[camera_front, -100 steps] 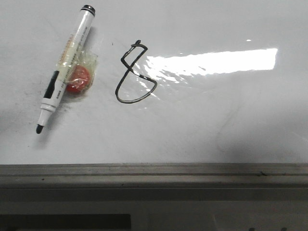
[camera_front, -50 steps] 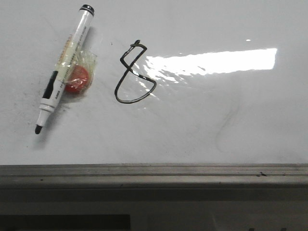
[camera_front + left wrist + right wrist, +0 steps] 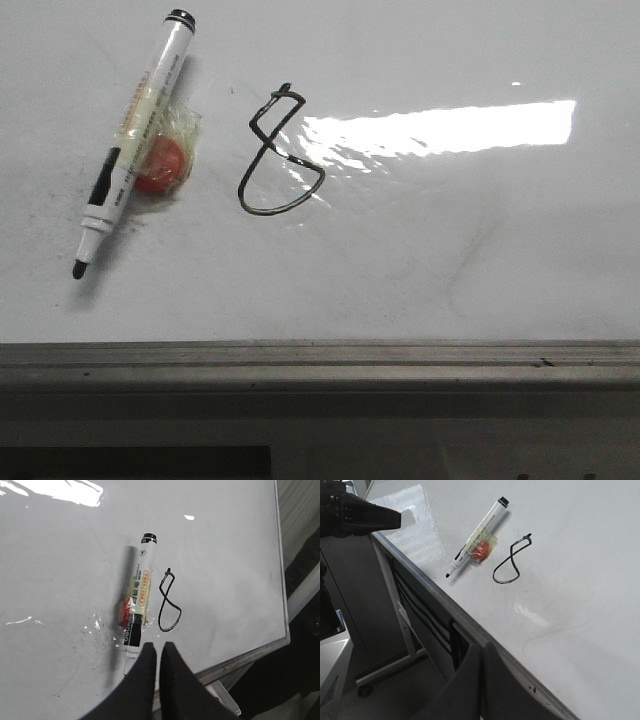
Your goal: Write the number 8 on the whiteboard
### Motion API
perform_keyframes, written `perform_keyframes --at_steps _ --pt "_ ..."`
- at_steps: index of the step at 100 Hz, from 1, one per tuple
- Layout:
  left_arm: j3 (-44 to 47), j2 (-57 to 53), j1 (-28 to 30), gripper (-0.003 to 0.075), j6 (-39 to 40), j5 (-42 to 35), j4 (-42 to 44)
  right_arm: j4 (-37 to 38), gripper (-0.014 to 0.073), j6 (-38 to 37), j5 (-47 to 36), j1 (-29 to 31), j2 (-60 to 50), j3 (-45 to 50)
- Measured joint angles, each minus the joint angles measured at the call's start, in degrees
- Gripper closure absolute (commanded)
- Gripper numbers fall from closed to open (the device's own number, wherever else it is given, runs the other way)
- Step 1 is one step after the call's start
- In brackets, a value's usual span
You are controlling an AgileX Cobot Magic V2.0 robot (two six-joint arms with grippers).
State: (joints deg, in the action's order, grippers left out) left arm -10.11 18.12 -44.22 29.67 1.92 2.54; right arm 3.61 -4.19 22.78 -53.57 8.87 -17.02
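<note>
Thin black number 8 (image 3: 277, 155), angular upper loop, rounded lower; on glossy whiteboard (image 3: 420, 250)

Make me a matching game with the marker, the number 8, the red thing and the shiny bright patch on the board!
Things:
1. marker
2. number 8
3. red blob
4. glare patch

Descriptions:
A. thin black outline, drawn on the whiteboard
B. taped to the marker's side
C. lying flat, uncapped, black tip bare
D. bright white, right of the 8

Pairs: 1-C, 2-A, 3-B, 4-D
</note>
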Motion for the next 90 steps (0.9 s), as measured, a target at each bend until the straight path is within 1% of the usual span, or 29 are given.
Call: perform_keyframes --at_steps 40,47,53,60,73,80,90 --pt "0.3 0.0 0.2 0.0741 0.0 0.5 0.9 0.0 0.0657 -0.1 0.0 0.0 0.0 0.0" --pt "0.5 0.0 0.7 0.0741 -2.0 0.6 2.4 0.0 0.0657 -0.1 0.0 0.0 0.0 0.0" --pt "0.5 -0.1 1.8 0.0741 -6.1 0.6 2.9 0.0 0.0657 -0.1 0.0 0.0 0.0 0.0" --pt "0.5 -0.1 4.3 0.0741 -11.8 0.6 3.0 -0.1 0.0657 -0.1 0.0 0.0 0.0 0.0" --pt "0.5 -0.7 11.4 0.0741 -22.3 0.4 2.9 -0.1 0.0657 -0.1 0.0 0.0 0.0 0.0" --pt "0.8 -2.3 15.3 0.0741 -25.8 0.3 2.9 -0.1 0.0657 -0.1 0.0 0.0 0.0 0.0" --pt "1.9 -5.7 21.0 0.0741 -27.6 0.2 2.8 -0.1 0.0657 -0.1 0.0 0.0 0.0 0.0"
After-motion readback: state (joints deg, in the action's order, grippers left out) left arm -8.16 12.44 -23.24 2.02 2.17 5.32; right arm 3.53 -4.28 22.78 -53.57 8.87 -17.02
